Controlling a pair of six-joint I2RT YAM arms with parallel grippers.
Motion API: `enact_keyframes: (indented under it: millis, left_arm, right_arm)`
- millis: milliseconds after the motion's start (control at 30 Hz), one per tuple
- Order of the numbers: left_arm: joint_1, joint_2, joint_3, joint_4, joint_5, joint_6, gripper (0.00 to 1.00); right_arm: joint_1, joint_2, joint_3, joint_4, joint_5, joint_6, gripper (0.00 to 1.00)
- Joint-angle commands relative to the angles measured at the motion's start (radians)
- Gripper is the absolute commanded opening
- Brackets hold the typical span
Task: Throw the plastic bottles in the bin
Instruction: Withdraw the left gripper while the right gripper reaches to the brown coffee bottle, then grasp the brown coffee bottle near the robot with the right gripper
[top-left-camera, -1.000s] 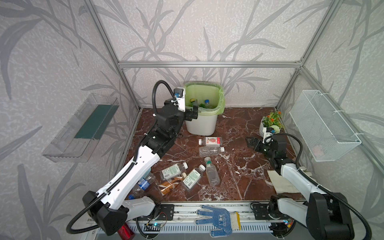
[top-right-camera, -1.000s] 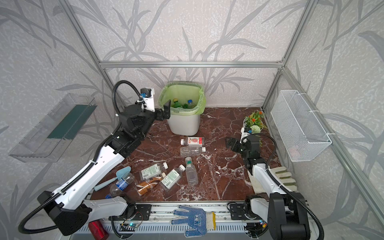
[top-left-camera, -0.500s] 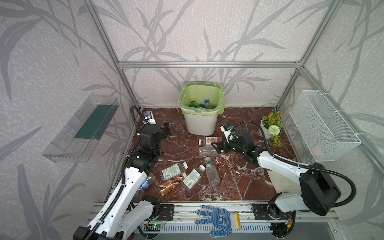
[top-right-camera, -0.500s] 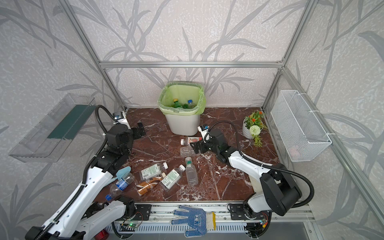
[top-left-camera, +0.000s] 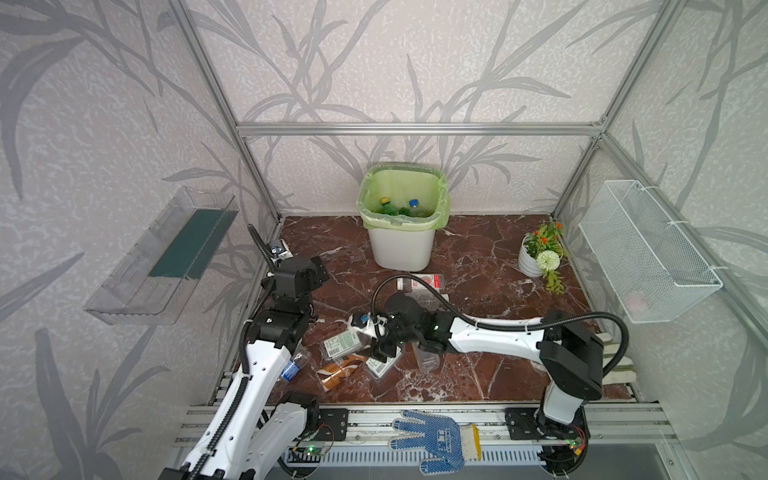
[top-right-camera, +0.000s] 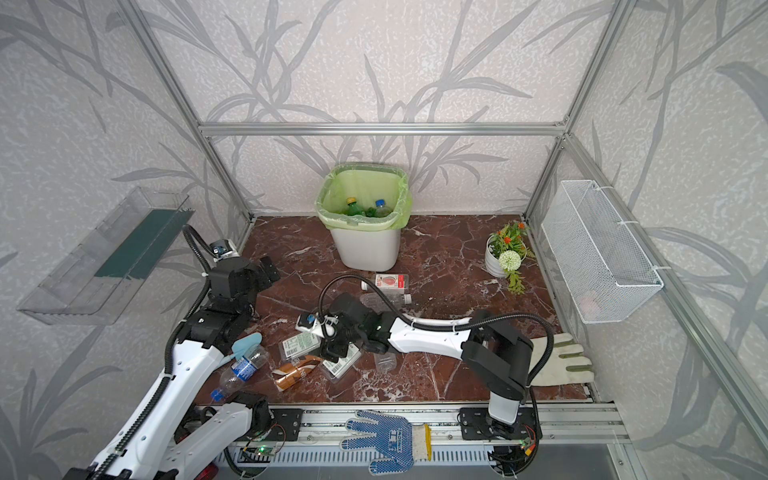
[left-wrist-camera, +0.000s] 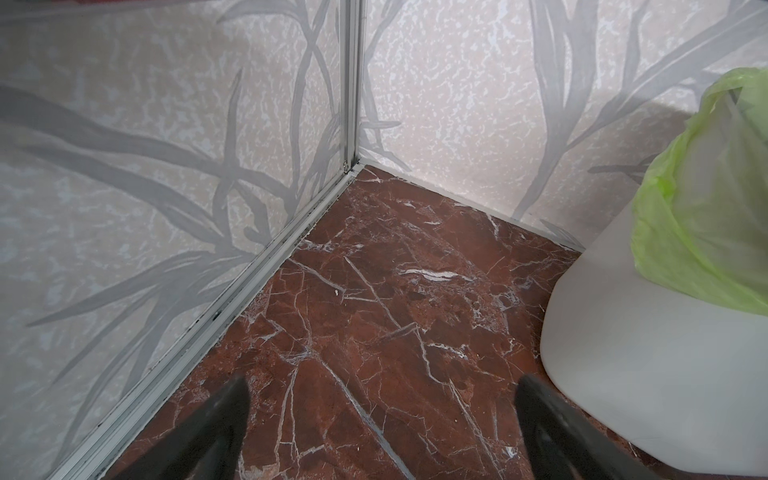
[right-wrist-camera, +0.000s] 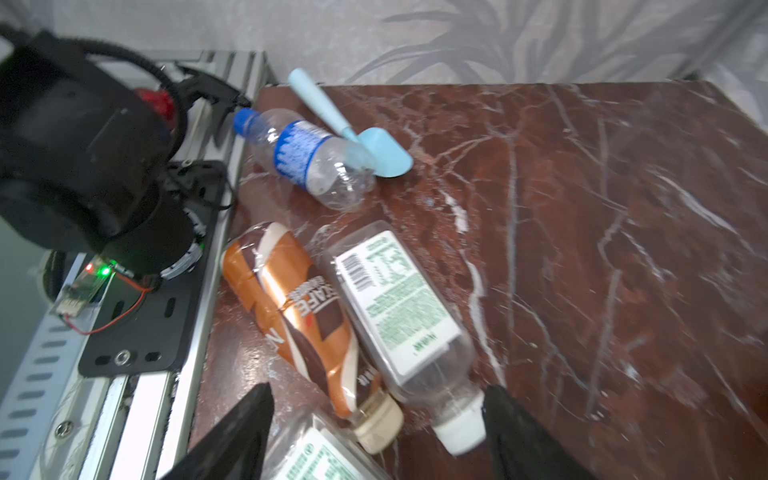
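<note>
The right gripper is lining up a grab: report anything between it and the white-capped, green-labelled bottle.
Nothing covers the green-labelled bottle, but the brown coffee bottle lies alongside it, and both caps sit between the open jaws of the right gripper.

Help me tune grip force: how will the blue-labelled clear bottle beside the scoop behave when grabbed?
The blue-labelled bottle looks empty, so probably light. Its thin wall appears dented, so it likely crumples when squeezed. Lying on its round side on the smooth marble top, it may roll.
</note>
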Motion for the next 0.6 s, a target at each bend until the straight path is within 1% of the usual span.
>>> enact_keyframes:
  millis: [0, 200, 467, 567]
  left_arm:
    - [0.011, -0.018, -0.008, -0.024, 0.012, -0.044, 0.99]
    - [0.024, -0.011, -0.001, -0.032, 0.023, -0.046, 0.99]
    - [0.034, 0.011, -0.001, -0.032, 0.064, -0.057, 0.99]
    - [0.036, 0.019, 0.002, -0.032, 0.082, -0.059, 0.99]
  right_arm:
    - [0.038, 0.057, 0.064, -0.071, -0.034, -0.122, 0.77]
    - [0.080, 0.148, 0.143, -0.115, -0.064, -0.215, 0.76]
    - [0.097, 0.248, 0.236, -0.142, -0.093, -0.260, 0.76]
    - [0.107, 0.288, 0.271, -0.159, -0.082, -0.278, 0.76]
